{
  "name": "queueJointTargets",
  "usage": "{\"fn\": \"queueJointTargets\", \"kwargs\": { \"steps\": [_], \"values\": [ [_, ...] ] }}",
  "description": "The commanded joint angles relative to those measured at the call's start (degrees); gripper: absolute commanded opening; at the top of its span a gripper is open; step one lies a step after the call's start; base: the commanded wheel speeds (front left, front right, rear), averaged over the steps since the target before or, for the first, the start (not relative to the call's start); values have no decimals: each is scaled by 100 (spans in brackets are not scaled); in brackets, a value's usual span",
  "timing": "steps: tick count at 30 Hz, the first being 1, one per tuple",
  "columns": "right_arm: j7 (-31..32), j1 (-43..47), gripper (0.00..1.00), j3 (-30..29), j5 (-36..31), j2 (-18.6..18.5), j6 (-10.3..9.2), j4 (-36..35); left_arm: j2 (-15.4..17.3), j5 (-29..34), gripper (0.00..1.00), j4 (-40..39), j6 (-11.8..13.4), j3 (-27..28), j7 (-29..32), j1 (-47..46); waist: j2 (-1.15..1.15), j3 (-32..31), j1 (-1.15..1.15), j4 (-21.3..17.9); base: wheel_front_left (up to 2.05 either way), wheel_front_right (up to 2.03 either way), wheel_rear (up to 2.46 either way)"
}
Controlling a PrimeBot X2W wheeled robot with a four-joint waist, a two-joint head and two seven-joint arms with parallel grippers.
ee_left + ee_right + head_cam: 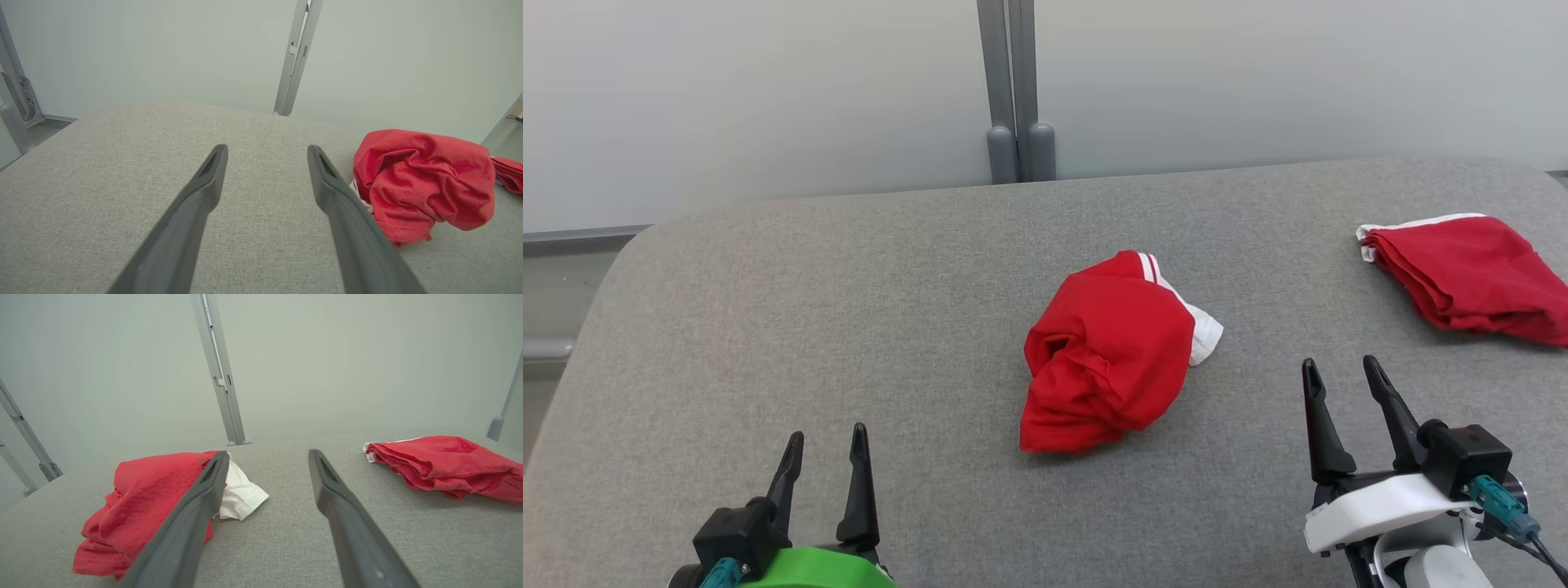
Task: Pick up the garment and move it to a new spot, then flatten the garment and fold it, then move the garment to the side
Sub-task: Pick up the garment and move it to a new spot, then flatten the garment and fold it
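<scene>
Item under task: the garment [1107, 359], a crumpled red heap with one white-trimmed end. It lies near the middle of the grey table [849, 327], touched by neither arm. Its long axis runs from near-left (red bulk) to far-right (white end).

The left gripper [827, 433] has its fingers spread and holds nothing. The garment lies ahead and to its right, clearly apart.

The right gripper [1339, 362] has its fingers spread and holds nothing. The garment lies ahead and to its left, with the white end closest.

Judgement: the right gripper is the nearer of the two and best placed for the white end. The left faces the red bulk at the near end.

A second red garment [1470, 273] lies flatter at the table's far right, well apart from the heap.

Judgement: pick-up not yet begun; each arm must reach inward
</scene>
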Motion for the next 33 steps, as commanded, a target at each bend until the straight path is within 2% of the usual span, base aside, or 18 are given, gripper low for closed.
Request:
{"fn": "queueJointTargets", "kwargs": {
  "steps": [1, 22, 28, 33],
  "values": [
    [-20, 71, 100, 39, 62, -11, 1, 16, -40, 80, 100, 26, -48, 79, 0, 94, 0, 1, 0, 8, 0, 0, 0],
    [-20, -10, 100, 62, 37, -11, 1, 248, -486, 736, 100, 337, -554, 618, -1, 75, 0, 40, 0, 73, 0, 0, 0],
    [-20, -204, 100, -87, -45, -12, 1, 376, -574, 819, 100, 400, -648, 658, -1, 10, 0, 102, 0, 233, 0, 0, 0],
    [-18, -688, 100, -180, 285, -12, 1, 705, -624, 895, 100, 428, -713, 652, -1, -54, 0, 208, 0, 512, 0, 0, 0]
  ]
}}
